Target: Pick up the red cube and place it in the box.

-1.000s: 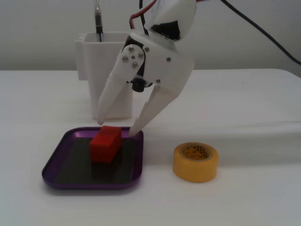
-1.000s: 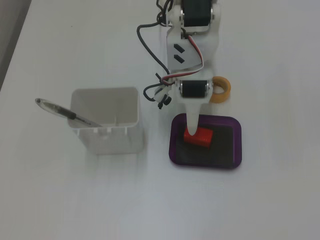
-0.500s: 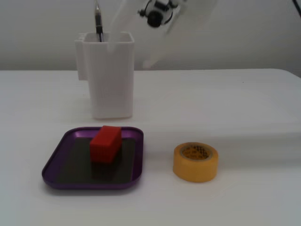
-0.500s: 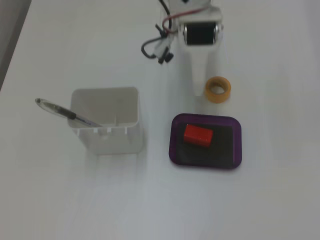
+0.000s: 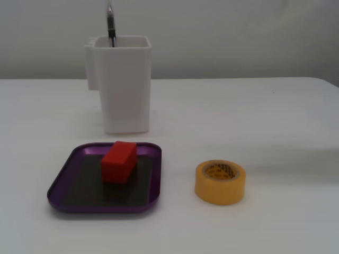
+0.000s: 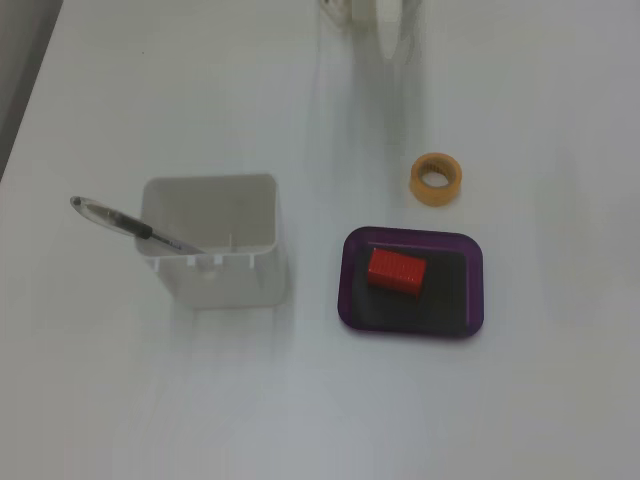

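Whether the pincer is apart or together cannot be told; a blurred white piece at the far top edge of a fixed view may belong to the arm, but it is too unclear to name.

The red cube lies inside the box, resting on the dark flat bottom, nearer the far rim than the near one in that fixed view; in the other fixed view the red cube sits in the upper left part of the box, close to the rim but apart from it, slightly tilted against the box's edges.

The yellow tape roll lies flat on the table, to the right of the box and apart from it in that view; seen from above, the yellow tape roll lies just beyond the box's far rim.

A tall white container stands upright behind the box, not touching it; a pen stands in it, leaning out over its edge in the view from above.
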